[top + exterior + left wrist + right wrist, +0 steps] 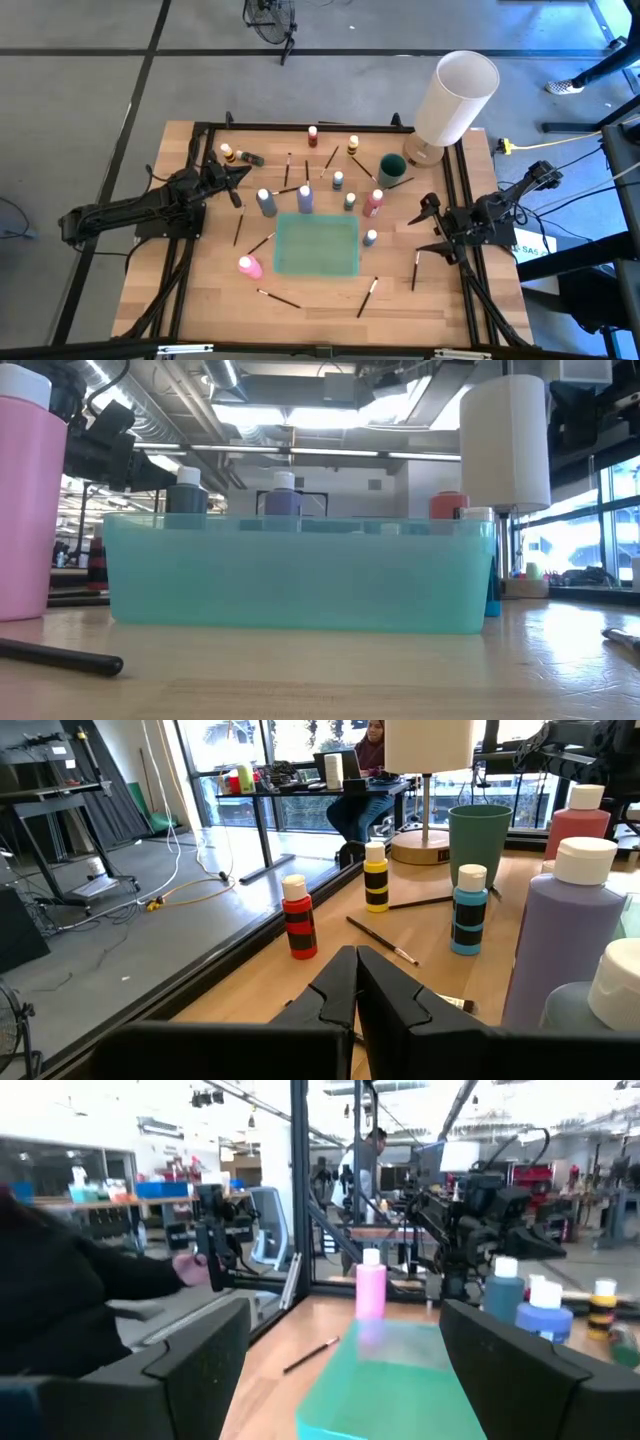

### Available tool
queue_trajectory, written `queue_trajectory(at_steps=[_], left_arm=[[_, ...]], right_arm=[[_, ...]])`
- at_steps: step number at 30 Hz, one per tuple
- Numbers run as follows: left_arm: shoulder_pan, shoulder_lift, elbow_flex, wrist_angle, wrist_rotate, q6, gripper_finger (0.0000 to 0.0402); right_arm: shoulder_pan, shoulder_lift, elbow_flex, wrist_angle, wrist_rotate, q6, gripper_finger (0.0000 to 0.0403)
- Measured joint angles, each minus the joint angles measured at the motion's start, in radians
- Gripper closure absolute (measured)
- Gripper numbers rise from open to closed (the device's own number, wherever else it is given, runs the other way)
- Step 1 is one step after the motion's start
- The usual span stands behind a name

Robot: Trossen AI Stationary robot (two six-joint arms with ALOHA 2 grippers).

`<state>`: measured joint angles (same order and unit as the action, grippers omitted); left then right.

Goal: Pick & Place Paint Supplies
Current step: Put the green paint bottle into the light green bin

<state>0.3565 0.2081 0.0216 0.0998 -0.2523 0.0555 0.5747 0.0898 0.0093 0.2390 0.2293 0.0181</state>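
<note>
Nearest the low camera: a dark-handled brush (60, 657) lying flat on the wooden surface (320, 300), and a pink bottle (30, 500) standing just beside the teal tray (300, 575). Tray apparently empty in the high view, so sorting judged barely begun. Scattered around it: purple bottle (305, 198), grey-blue bottle (266, 202), red bottle (373, 203), small blue bottle (370, 238), a yellow-and-black one (375, 885) and a red-and-black one (299, 915) farther back, near a dark green cup (391, 170); thin brushes (279, 298) strewn singly. Left end effector (236, 174) pinched shut and empty, hovering near the back-left corner. Right end effector (428, 228) spread wide, holding nothing, at the right edge beside another brush (416, 271). Bottles likely light, rigid, smooth-sided and easily tipped: best taken across the body below the cap, squarely. Brushes stiff but thin and prone to roll: best pinched mid-handle, fingers straddling the shaft from above. Large white cylinder (456, 97) left alone.
</note>
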Motion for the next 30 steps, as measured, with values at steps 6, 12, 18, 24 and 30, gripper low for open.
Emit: queue_trajectory(at_steps=[6, 12, 18, 24, 30], left_arm=[[0.0, 0.0, 0.0, 0.004, 0.0, -0.012, 0.0395], [0.0, 0.0, 0.0, 0.007, 0.0, -0.077, 0.0395], [0.0, 0.0, 0.0, 0.007, 0.001, -0.079, 0.0395], [0.0, 0.0, 0.0, 0.008, -0.003, -0.086, 0.0395], [0.0, 0.0, 0.0, 0.009, 0.011, -0.206, 0.0395]], right_arm=[[0.0, 0.003, 0.0, 0.05, 0.032, 0.007, 0.0073], [0.0, 0.004, 0.0, 0.046, 0.191, 0.001, 0.0073], [0.0, 0.039, 0.0, 0.038, 0.386, 0.078, 0.0073], [0.0, 0.051, 0.028, 0.047, 0.472, 0.022, 0.0073], [0.0, 0.082, 0.064, 0.03, 0.442, 0.019, 0.0072]])
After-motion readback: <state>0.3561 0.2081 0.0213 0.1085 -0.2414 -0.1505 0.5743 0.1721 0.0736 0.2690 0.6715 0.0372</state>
